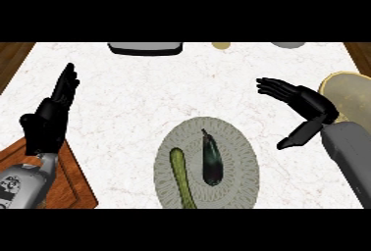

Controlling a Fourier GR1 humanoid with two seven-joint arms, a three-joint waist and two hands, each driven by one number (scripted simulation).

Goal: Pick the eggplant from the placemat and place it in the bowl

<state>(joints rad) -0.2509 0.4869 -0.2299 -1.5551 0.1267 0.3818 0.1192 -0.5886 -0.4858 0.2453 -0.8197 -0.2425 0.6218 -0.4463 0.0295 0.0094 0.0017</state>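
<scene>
The right hand (301, 100), open, should drop toward the eggplant (211, 160) below-left of it, closing across its middle, clear of the cucumber (181, 176) beyond it.

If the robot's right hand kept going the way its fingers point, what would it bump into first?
The right hand points leftward, slightly up, across bare counter. Nothing stands in that line; it passes above the placemat. Height is hard to judge.
</scene>
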